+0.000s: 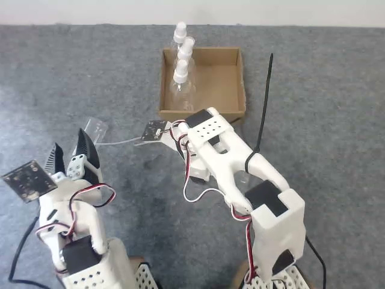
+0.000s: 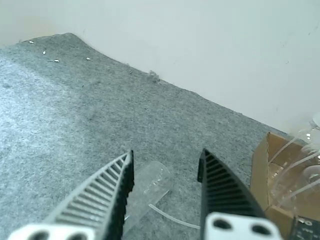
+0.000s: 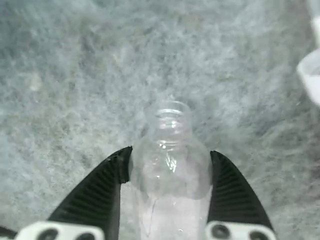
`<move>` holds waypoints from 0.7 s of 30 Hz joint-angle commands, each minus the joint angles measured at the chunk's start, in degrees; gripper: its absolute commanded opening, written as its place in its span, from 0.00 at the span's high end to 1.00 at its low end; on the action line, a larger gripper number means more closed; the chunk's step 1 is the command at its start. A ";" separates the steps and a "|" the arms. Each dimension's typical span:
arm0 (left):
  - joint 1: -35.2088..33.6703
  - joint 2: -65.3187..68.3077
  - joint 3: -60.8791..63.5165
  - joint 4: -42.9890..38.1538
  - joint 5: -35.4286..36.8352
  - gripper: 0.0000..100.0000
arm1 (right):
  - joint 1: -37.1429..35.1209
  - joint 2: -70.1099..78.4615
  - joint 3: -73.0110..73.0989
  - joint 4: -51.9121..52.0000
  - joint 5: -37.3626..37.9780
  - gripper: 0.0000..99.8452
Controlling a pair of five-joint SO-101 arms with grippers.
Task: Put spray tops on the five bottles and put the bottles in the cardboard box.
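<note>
Bottle (image 3: pixel 170 125), uncapped, pinched between right gripper (image 3: pixel 170 151) jaws near cardboard box (image 1: pixel 234 111) front edge; left gripper (image 2: pixel 166 155) jaws spread over second bottle (image 2: pixel 147 187) lying on open carpet (image 1: pixel 120 72); three capped bottles (image 1: pixel 180 81) along one box wall.

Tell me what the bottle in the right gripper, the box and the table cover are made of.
Table cover: grey felt or carpet, fuzzy and speckled. Bottle: clear glossy plastic, probably; the cover shows through it and highlights glint, though glass is possible. Cardboard box: matt brown cardboard, plain unprinted walls.
</note>
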 commanded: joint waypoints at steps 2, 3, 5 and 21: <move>0.00 -0.79 -0.66 -1.93 -0.70 0.80 | 0.66 -8.92 -1.32 4.00 -2.55 0.88; 0.00 -0.79 -0.66 -1.93 -0.70 0.80 | 0.57 -10.42 -1.32 4.44 -3.43 0.88; 0.00 -0.79 -0.66 -1.85 -0.70 0.80 | 0.48 -13.05 -1.32 5.32 -5.10 0.88; 0.00 -0.79 -0.57 -1.76 -0.70 0.80 | -5.41 -33.36 6.68 15.52 -8.00 0.88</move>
